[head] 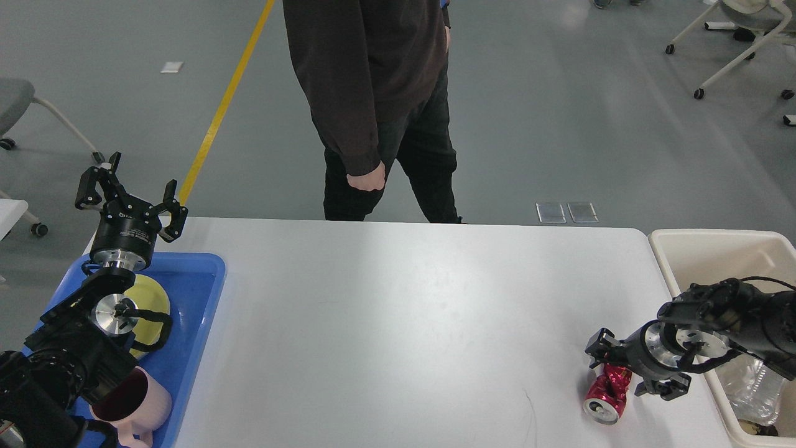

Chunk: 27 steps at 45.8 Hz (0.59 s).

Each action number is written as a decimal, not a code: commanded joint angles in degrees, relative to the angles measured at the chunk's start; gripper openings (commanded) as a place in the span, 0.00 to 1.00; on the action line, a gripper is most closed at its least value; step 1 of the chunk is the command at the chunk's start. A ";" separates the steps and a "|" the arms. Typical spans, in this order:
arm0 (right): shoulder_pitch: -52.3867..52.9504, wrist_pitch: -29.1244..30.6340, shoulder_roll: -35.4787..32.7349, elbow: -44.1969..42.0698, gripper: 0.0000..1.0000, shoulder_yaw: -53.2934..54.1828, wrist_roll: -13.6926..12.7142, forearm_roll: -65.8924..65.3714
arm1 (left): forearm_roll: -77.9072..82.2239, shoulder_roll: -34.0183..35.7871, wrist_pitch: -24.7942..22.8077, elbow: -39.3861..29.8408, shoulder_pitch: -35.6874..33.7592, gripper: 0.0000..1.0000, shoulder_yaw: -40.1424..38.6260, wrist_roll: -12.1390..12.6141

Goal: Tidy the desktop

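Note:
The white desktop [398, 323] fills the middle of the head view. A crushed red can [606, 391] lies on its side near the front right corner. My right gripper [631, 372] is low over the can's far end, its fingers spread on either side of it, and looks open. My left gripper [132, 191] is open and empty, raised above the far end of the blue tray [202, 298] at the left.
The blue tray holds a yellow plate [152, 298] and a pink mug [134, 401]. A cream bin [696, 249] with crumpled clear plastic [752, 386] stands at the right edge. A person in dark clothes [379, 112] stands at the table's far edge.

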 commanded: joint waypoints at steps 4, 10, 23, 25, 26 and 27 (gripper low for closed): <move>0.25 0.57 -0.32 1.99 0.08 -0.17 -0.09 -0.02 | 0.04 0.00 0.00 -0.08 0.00 0.96 0.00 0.00; 0.95 0.48 -0.58 1.99 0.00 0.09 -0.09 0.16 | 0.04 0.00 0.00 0.01 0.00 0.96 0.00 0.00; 10.08 0.74 -6.64 7.43 0.00 0.27 0.00 0.25 | 0.04 0.00 0.00 -0.08 0.00 0.96 0.00 0.00; 13.50 1.44 -8.66 9.19 0.00 0.27 0.00 0.25 | -0.05 0.00 0.00 -0.08 0.00 0.96 0.00 0.00; 15.35 1.97 -9.71 9.98 0.00 0.27 0.00 0.16 | 0.04 0.00 0.00 0.01 0.00 0.96 0.00 0.00; 17.28 2.58 -10.77 10.60 0.00 0.27 0.00 0.16 | 0.04 0.00 0.00 0.01 0.00 0.96 0.00 0.00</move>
